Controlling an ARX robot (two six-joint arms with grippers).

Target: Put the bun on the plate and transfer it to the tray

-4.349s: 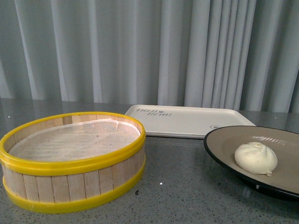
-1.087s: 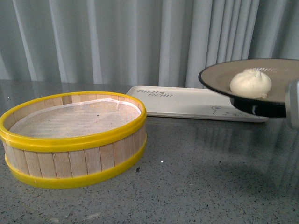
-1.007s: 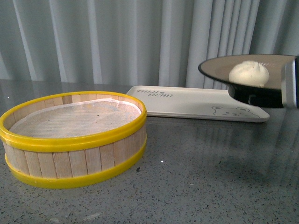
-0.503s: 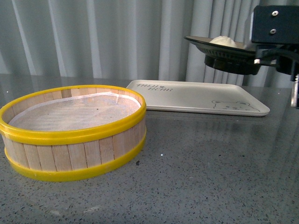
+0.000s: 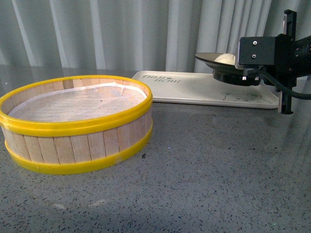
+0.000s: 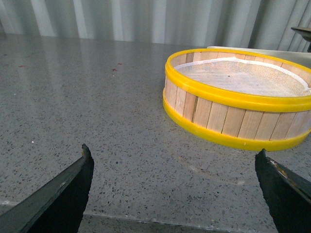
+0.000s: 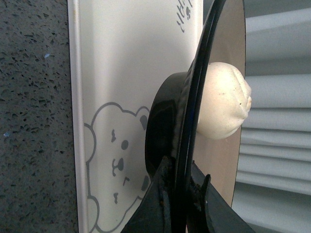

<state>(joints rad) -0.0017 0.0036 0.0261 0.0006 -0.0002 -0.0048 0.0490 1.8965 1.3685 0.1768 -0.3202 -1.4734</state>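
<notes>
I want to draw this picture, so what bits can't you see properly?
- Front view: most of the bun hides behind the plate rim and the right arm.
- Front view: whether the plate touches the tray yet.
- Right wrist view: the tray's lettering, cut off by the edge.
- Left wrist view: the plate, just a sliver at the edge.

bun mostly behind plate rim

The counter was speckled grey stone with a polished sheen. The steamer basket had pale wooden slats, glossy yellow plastic-looking hoops and a white woven liner. The plate showed a glossy black underside. The tray looked smooth and cream, the bun matt.
</notes>
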